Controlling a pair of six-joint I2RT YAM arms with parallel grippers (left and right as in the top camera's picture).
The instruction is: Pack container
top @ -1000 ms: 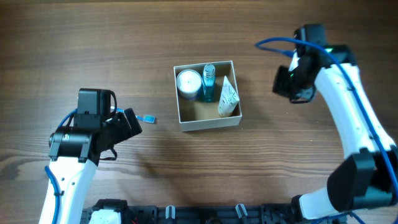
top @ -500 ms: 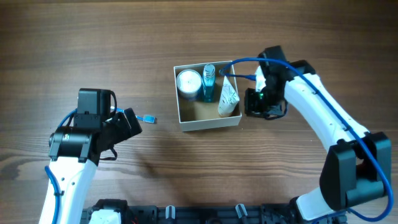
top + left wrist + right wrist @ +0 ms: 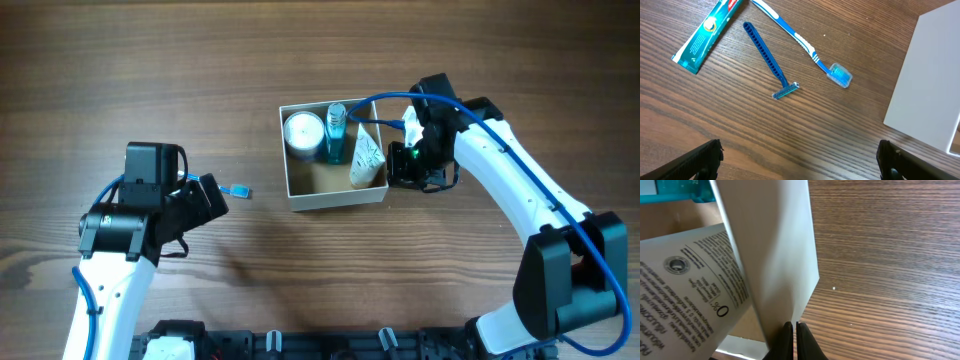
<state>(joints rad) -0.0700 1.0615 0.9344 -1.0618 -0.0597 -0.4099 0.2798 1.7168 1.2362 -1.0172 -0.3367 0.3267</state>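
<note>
Wooden table (image 3: 150, 60), grain running across, serves as the work surface. Right gripper (image 3: 791, 332) is all but closed, its fingers beside the thin right wall of the container (image 3: 335, 197) near the front corner. Left gripper (image 3: 800, 167) is spread wide, holds nothing and hangs above the table, well left of the container. The container sits mid-table and holds a jar (image 3: 303, 132), a bottle (image 3: 336, 130) and a tube (image 3: 367, 158) that leans on the right wall. Outside, to its left, lie toothpaste (image 3: 707, 30), razor (image 3: 767, 60) and toothbrush (image 3: 800, 40), each apart from the others. Assessment: packing is about half done, and the right arm appears to be steadying or shifting the container. The next move calls for the left gripper to descend and pinch one flat item across its handle.
</note>
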